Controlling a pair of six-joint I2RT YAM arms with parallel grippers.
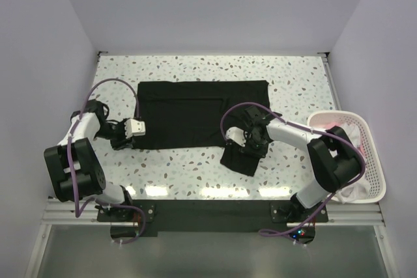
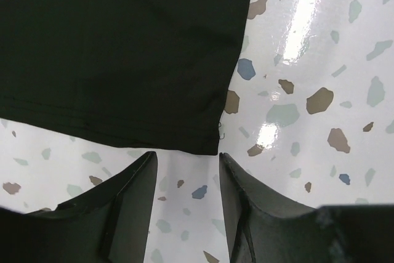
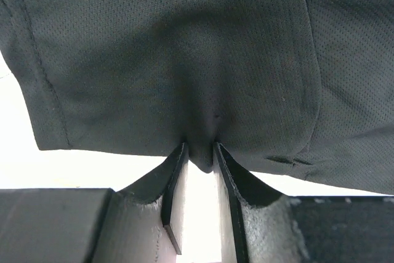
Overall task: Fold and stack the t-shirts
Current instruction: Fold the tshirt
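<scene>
A black t-shirt [image 1: 195, 112] lies spread flat across the middle of the speckled table, with one part hanging down at its right front [image 1: 239, 159]. My right gripper [image 1: 251, 138] is part open, with a ruck of that black fabric [image 3: 201, 155] between its fingertips. My left gripper [image 1: 138, 133] is open and empty, its fingers [image 2: 132, 183] just short of the shirt's left front corner [image 2: 203, 143], not touching it. White and pink shirts [image 1: 348, 138] lie in the basket.
A white slatted plastic basket [image 1: 369, 161] stands at the right edge of the table, beside the right arm. The table's white walls rise at the back and both sides.
</scene>
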